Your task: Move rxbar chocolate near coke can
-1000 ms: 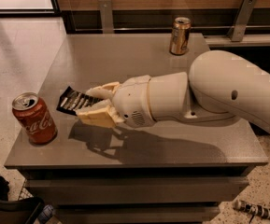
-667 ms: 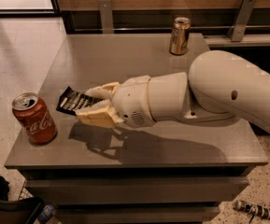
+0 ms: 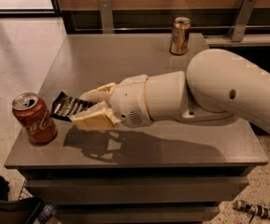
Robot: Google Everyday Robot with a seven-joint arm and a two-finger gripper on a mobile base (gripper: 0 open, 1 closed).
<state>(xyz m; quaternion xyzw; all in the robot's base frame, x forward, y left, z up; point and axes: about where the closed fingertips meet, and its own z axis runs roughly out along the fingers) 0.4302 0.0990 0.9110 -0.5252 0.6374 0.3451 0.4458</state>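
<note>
The fingers have opened since a second ago: the cream two-finger gripper point(image 3: 82, 108) hovers low over the grey tabletop point(image 3: 125, 59), fingers letting go of one end of the flat black rxbar chocolate wrapper point(image 3: 64, 105), just beside the red coke can point(image 3: 34, 121).

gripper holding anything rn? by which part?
No. The gripper is letting go of the rxbar chocolate at the end farthest from the coke can. The rest of the wrapper sticks out toward the can.
</note>
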